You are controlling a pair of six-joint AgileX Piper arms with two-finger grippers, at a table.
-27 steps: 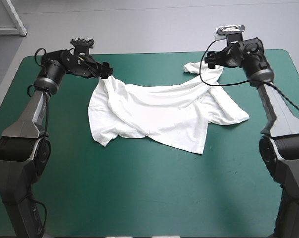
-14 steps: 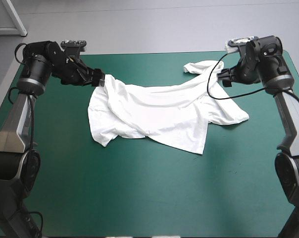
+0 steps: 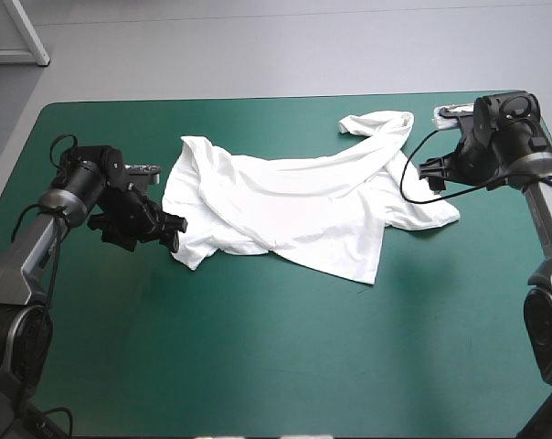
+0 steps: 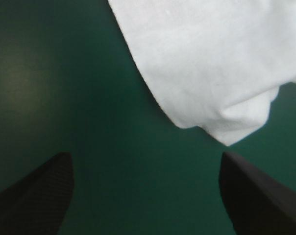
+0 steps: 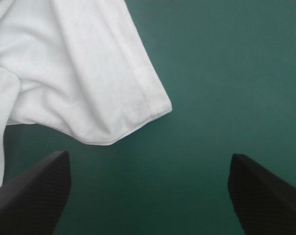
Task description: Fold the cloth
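You are seeing the T-shirt lying rumpled on the teal-green cover, far half | your left gripper is hovering wide open, empty, near its left corner | your right gripper is gaping empty beside its right edge

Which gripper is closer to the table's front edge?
The left gripper, open beside the T-shirt's near corner; the right gripper sits farther back.

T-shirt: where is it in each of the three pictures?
High view: T-shirt loosely spread mid-table, toward the far edge.
Left wrist view: its corner lies ahead of the open left end effector.
Right wrist view: a hemmed corner ahead of the open right end effector.
Shared landmark: the teal-green cover under it.
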